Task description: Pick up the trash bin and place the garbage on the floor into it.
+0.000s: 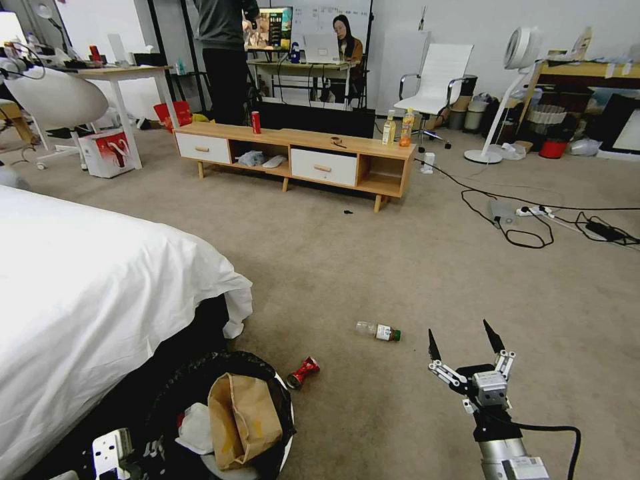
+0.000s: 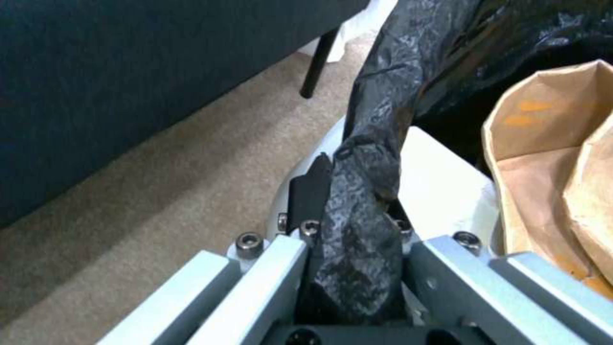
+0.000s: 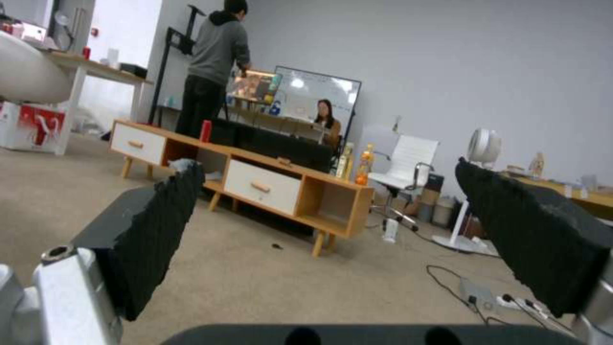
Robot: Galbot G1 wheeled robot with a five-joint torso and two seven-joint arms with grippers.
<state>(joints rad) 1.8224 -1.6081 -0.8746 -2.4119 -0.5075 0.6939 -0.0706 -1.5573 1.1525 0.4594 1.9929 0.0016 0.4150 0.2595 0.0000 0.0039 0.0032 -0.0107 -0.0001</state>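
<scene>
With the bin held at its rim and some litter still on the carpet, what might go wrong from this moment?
1. The left gripper pinches the trash bin at its bag-covered rim; the slick plastic may slip, or the bin may tilt.
2. The tan paper bag stands above the rim and might fall out if the bin tips.
3. The open right gripper hangs above the carpet; the green-capped bottle and crushed red can are round and may roll away when touched.

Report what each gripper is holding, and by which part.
The left gripper is shut on the trash bin, pinching its rim where the black bag folds over. The right gripper is open above the carpet and holds nothing.
</scene>
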